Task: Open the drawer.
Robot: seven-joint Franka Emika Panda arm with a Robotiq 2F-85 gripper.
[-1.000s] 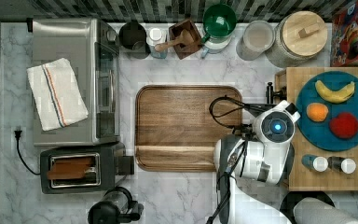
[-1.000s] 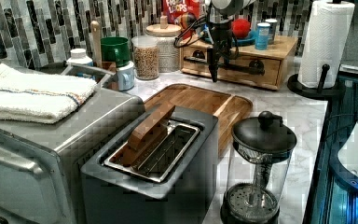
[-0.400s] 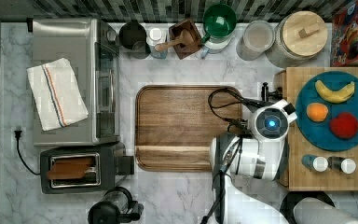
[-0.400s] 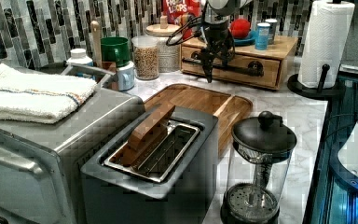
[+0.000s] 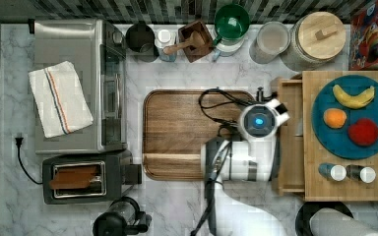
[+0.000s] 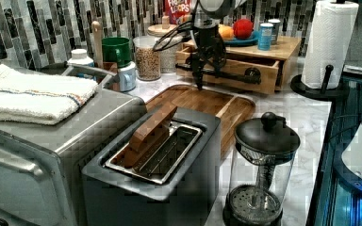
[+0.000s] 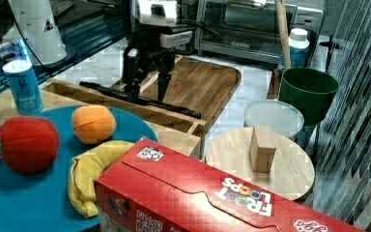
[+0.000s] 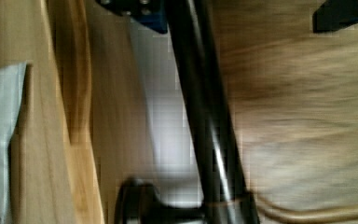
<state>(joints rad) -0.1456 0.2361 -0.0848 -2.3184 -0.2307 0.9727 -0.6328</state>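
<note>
The light-wood drawer (image 5: 289,98) sticks out from under the butcher-block top (image 5: 325,187) toward the top view's left. Its front panel (image 6: 235,69) carries a long black bar handle (image 7: 183,111). My gripper (image 7: 147,89) hangs straight down over the handle near its middle, with one finger on each side of the bar. The wrist view shows the handle (image 8: 205,116) lying against one finger while the other finger stands well apart, so the gripper (image 8: 237,11) is open. In the top view the arm's wrist (image 5: 262,123) covers the handle.
A dark wooden tray (image 5: 187,132) lies on the marble right in front of the drawer. A blue plate (image 5: 344,142) with fruit and small bottles sit on the butcher-block top. Jars and a green cup (image 5: 231,19) line the back wall. The toaster (image 5: 78,177) is far off.
The arm has moved toward the top view's left, over the tray. The drawer has slid out with it and now shows an open strip of its inside.
</note>
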